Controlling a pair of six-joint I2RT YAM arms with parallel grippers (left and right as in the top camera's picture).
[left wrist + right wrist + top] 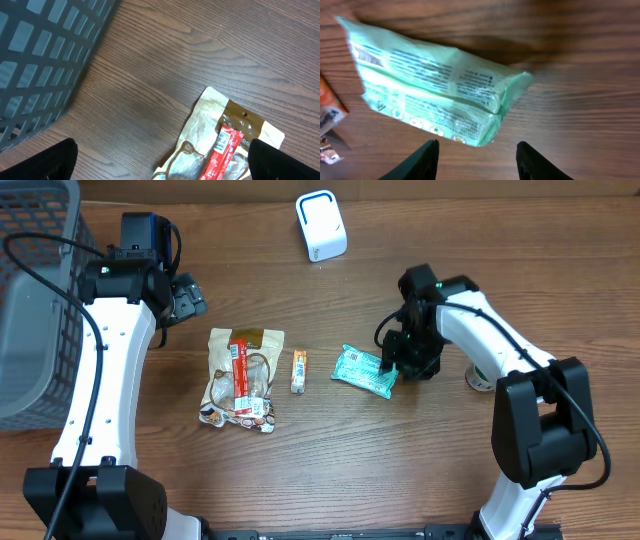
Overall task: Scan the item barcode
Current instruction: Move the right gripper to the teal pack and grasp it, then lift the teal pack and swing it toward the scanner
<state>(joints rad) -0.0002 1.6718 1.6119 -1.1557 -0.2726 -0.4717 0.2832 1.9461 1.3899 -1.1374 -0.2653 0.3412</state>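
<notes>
The teal packet (363, 371) lay flat on the wooden table (420, 470), right of centre, its long side running left to right with the right end slightly nearer. The right gripper (392, 370) stood over that right end. In the right wrist view its fingers (422, 162) were half parted and closing; the packet (435, 90) lay just beyond them with its crimped end facing the gap, and neither finger was seen touching it. Bare wood lay open to the right of the packet and along its near edge.

Just left of the packet lay a small orange stick pack (299, 370), apart from it by a narrow strip of table. Further left lay a crumpled brown snack bag (243, 380) carrying a red strip.

The white scanner (321, 225) sat at the far side of the table, well apart from the packet, with clear wood between them.

The left gripper (190, 298) hung to the far left of the brown bag, jaws spread wide and empty; its wrist view showed the bag's top edge (225, 140) below and a broad stretch of bare table up to the grey basket (45, 60). That basket (35, 300) filled the far left corner, its wall close beside the left arm.
</notes>
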